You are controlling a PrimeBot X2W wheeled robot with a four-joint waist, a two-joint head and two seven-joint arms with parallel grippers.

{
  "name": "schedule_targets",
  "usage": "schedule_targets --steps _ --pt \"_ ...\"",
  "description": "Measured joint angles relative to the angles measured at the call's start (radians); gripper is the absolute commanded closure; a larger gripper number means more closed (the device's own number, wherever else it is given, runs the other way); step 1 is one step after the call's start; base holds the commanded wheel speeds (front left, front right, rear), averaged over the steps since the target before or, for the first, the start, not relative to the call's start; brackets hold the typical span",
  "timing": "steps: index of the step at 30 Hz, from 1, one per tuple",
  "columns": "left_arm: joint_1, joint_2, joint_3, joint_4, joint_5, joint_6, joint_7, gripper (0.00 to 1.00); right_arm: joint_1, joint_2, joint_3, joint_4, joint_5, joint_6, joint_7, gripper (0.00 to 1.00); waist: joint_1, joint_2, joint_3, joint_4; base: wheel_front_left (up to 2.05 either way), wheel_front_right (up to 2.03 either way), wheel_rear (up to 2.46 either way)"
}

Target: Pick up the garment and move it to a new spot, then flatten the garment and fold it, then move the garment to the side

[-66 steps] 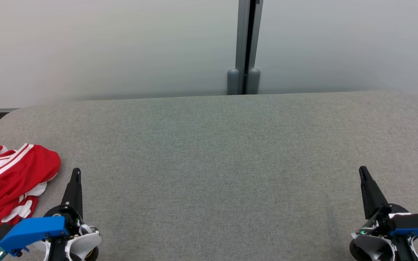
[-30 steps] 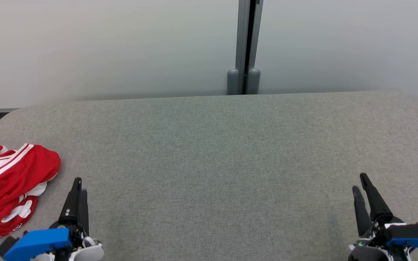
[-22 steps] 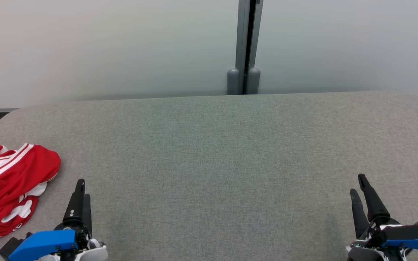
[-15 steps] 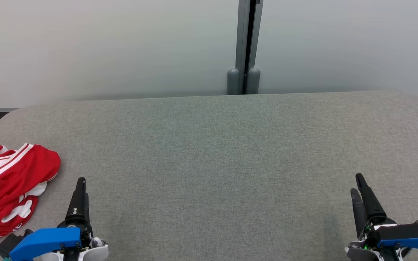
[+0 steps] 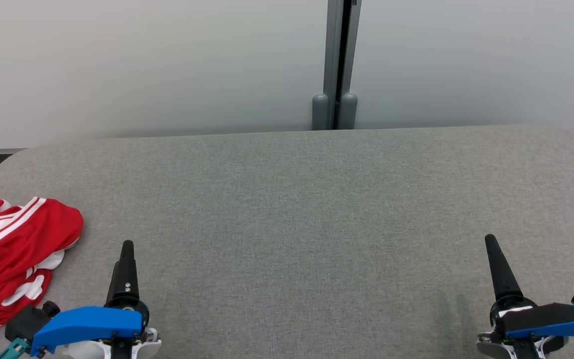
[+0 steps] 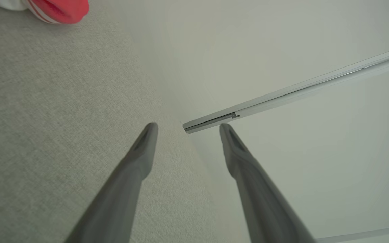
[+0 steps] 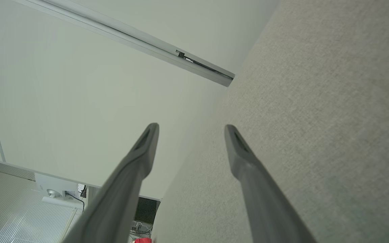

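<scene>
Head view — red garment [image 5: 18, 249] crumpled at left edge of table [image 5: 317, 209], untouched; left gripper [image 6: 186, 126] and right gripper [image 7: 191, 126] spread wide, empty; every step apparently outstanding.

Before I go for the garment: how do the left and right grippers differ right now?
The left gripper is close beside the crumpled red garment, not touching it; the right gripper is far across the table from it. In the head view the left gripper points nearly straight up, while the right gripper leans left. Both are open and empty.
</scene>
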Motion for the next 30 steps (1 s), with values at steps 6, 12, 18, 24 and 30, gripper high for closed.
schedule_targets --steps 6,12,18,24,30 --pt "0.002 0.000 -0.026 -0.005 0.130 0.008 -0.022 0.00 0.003 0.000 -0.004 -0.008 -0.105 0.000 -0.022 0.00 0.0000 0.0000 0.001 0.001 0.00 0.00 0.00" --pt "0.002 0.001 -0.043 -0.008 0.251 0.011 -0.041 0.00 0.006 0.000 -0.002 -0.012 -0.202 0.000 -0.044 0.00 0.0000 0.0000 0.002 0.002 0.00 0.00 0.00" --pt "0.002 0.008 -0.063 -0.007 0.361 0.016 -0.063 0.00 0.006 0.000 0.000 -0.017 -0.296 0.000 -0.062 0.00 0.0000 0.0000 0.000 0.003 0.00 0.00 0.00" --pt "0.002 0.014 -0.085 -0.007 0.455 0.016 -0.082 0.00 0.007 0.000 -0.001 -0.019 -0.377 0.000 -0.080 0.00 0.0000 0.0000 0.000 0.005 0.00 0.00 0.00" --pt "0.003 0.018 -0.095 -0.007 0.535 0.021 -0.099 0.00 0.009 -0.001 0.002 -0.021 -0.455 0.000 -0.100 0.00 0.0000 0.0000 -0.002 0.007 0.00 0.00 0.00"
